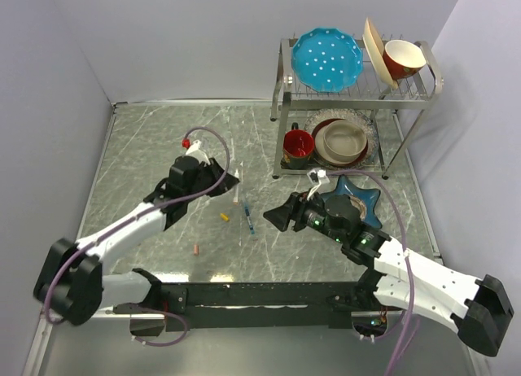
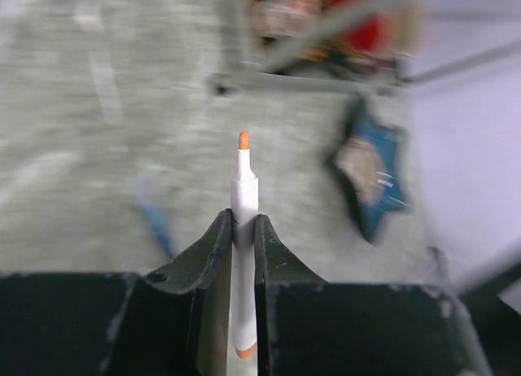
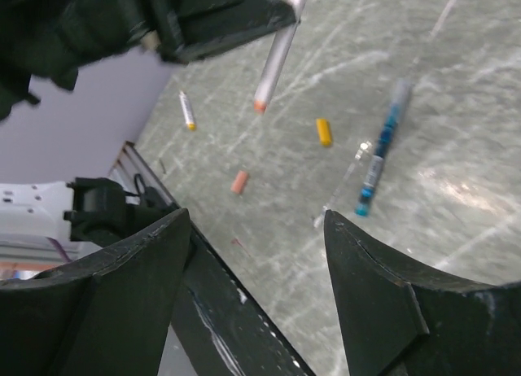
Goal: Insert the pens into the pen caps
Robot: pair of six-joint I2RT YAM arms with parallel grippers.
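My left gripper is shut on a white pen with an orange tip and holds it above the table; it also shows in the right wrist view. A dark blue-teal pen lies on the table. A second white pen with a yellow tip lies far to the left of it. A yellow-orange cap and a salmon-pink cap lie loose. My right gripper is open and empty, just right of the blue-teal pen.
A metal dish rack at the back right holds a blue plate, bowls and a red mug. A blue star-shaped dish sits under my right arm. A black rail runs along the near edge.
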